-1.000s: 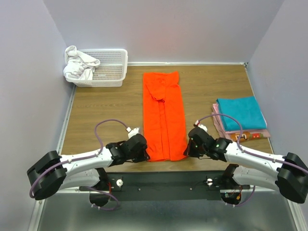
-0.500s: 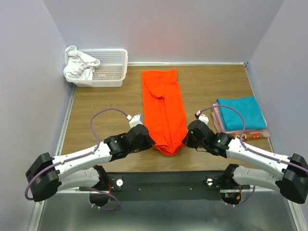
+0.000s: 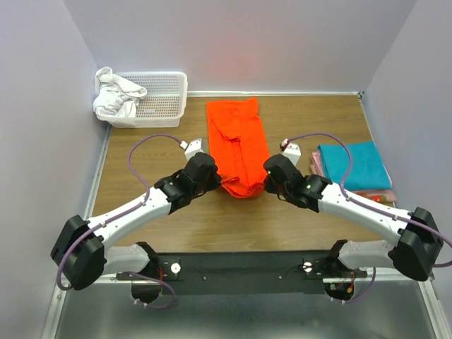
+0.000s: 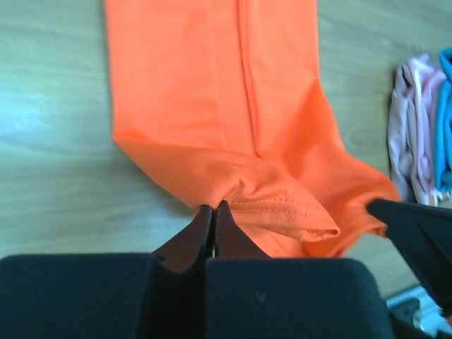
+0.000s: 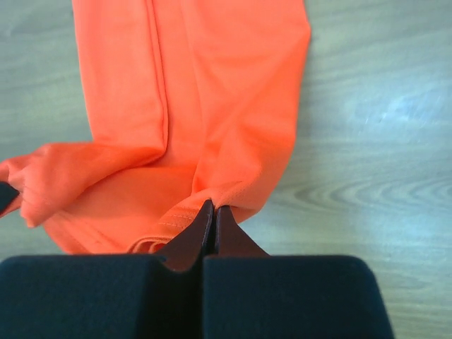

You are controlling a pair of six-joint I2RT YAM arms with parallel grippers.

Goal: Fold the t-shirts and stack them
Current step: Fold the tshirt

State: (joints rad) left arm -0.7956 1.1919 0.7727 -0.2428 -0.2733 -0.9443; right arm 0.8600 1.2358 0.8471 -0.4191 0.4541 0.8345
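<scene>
The orange t-shirt lies as a long narrow strip down the middle of the wooden table, its near end lifted and doubled back. My left gripper is shut on the shirt's near left corner. My right gripper is shut on the near right corner. Both hold the hem a little above the cloth beneath. A stack of folded shirts with a teal one on top sits at the right, pink and patterned ones under it.
A white plastic basket stands at the back left with white cloth hanging over its left rim. The stack's pink and teal edges show in the left wrist view. Grey walls close in left, right and behind.
Both grippers have moved away from the near edge toward the back, carrying the shirt's near hem with them. The visible strip has grown shorter as its near end folds over.
</scene>
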